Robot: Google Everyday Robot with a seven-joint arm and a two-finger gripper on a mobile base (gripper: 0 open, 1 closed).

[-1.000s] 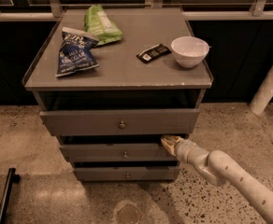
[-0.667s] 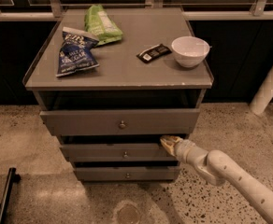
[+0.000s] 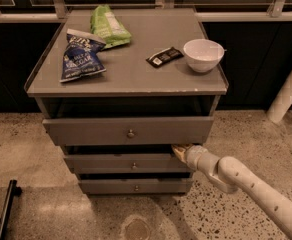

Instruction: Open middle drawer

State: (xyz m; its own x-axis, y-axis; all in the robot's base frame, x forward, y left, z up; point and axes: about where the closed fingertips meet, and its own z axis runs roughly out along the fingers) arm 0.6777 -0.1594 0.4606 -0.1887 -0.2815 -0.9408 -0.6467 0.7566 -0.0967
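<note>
The grey cabinet has three flat-fronted drawers, each with a small round knob. The middle drawer (image 3: pixel 111 163) sits slightly pulled out, below the wider top drawer (image 3: pixel 86 130), which is also pulled out. The smallest bottom drawer (image 3: pixel 106 186) lies under it. My gripper (image 3: pixel 179 150) is at the right end of the middle drawer's top edge, in the dark gap under the top drawer. The pale arm (image 3: pixel 246 186) reaches in from the lower right.
On the cabinet top (image 3: pixel 136 74) lie a blue chip bag (image 3: pixel 81 56), a green bag (image 3: pixel 108 26), a dark snack bar (image 3: pixel 164 56) and a white bowl (image 3: pixel 203 54). A white post (image 3: pixel 288 91) stands at right. A black bar (image 3: pixel 3 209) lies on the floor at lower left.
</note>
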